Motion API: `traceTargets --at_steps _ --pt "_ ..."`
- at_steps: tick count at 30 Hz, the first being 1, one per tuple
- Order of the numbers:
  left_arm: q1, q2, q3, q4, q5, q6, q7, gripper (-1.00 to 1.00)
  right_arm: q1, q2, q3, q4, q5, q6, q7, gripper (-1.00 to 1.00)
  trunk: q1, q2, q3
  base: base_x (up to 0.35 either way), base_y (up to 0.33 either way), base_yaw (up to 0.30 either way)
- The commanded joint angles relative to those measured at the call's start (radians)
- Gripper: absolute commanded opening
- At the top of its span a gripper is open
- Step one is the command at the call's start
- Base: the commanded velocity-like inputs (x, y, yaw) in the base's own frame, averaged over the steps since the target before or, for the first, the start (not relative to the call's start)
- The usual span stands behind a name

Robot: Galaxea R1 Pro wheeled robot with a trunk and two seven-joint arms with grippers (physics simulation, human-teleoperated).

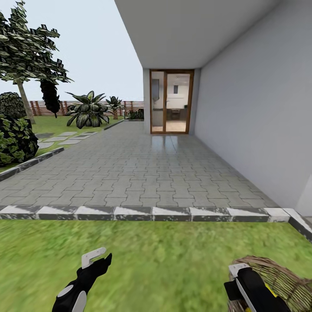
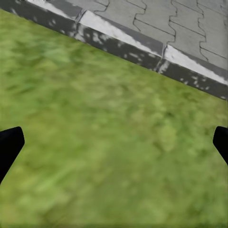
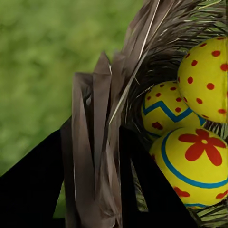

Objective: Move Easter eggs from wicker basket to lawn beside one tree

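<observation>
The right tool [image 3: 90, 190] pinches the basket [image 3: 102, 142] rim with three eggs [image 3: 197, 161] inside, the left tool [image 1: 97, 260] is spread over open lawn [image 1: 164, 260] near the curb [image 1: 138, 213].

I've got the lawn [image 1: 156, 264] spread across the lower part of my head view, bright green and mottled, bordered at twelve o'clock by a kerb of grey and white blocks [image 1: 143, 213] with the grey paving [image 1: 143, 169] behind it. The wicker basket [image 1: 281, 281] hangs from my right gripper above the grass at about four o'clock, partly cut off by the frame edge. In my right wrist view, its brown woven rim [image 3: 102, 142] stands over blurred grass. More lawn lies out at ten o'clock, carrying a tree [image 1: 26, 104] and dark bushes [image 1: 15, 138].
</observation>
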Motion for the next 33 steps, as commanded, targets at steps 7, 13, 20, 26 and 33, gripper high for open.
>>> traceTargets --at_steps 7,13,20,26,33 --pt "0.000 -0.001 0.001 -0.002 0.011 0.005 0.005 1.00 -0.001 -0.001 0.004 0.000 -0.011 0.004 0.008 -1.00 0.000 0.000 -0.001 0.000 0.000 0.000" --pt "0.000 -0.002 0.001 -0.002 0.011 0.005 0.005 1.00 -0.001 -0.007 0.004 0.005 -0.008 0.003 0.009 -1.00 0.000 0.000 -0.001 0.000 0.000 0.000" --pt "0.000 -0.016 0.001 0.000 0.009 0.005 0.005 1.00 -0.001 -0.009 0.003 0.002 -0.009 0.003 0.009 -1.00 0.000 0.000 -0.001 0.000 0.000 0.000" --pt "0.000 -0.019 0.001 0.000 0.009 0.005 0.005 1.00 -0.001 -0.009 0.003 0.001 -0.010 0.003 0.009 -1.00 0.000 0.000 -0.001 0.000 0.000 0.000" --pt "0.000 -0.020 0.002 -0.001 0.009 0.004 0.003 1.00 -0.001 -0.010 0.002 0.001 -0.003 0.003 0.008 -1.00 0.000 0.000 -0.001 0.000 0.000 0.000"
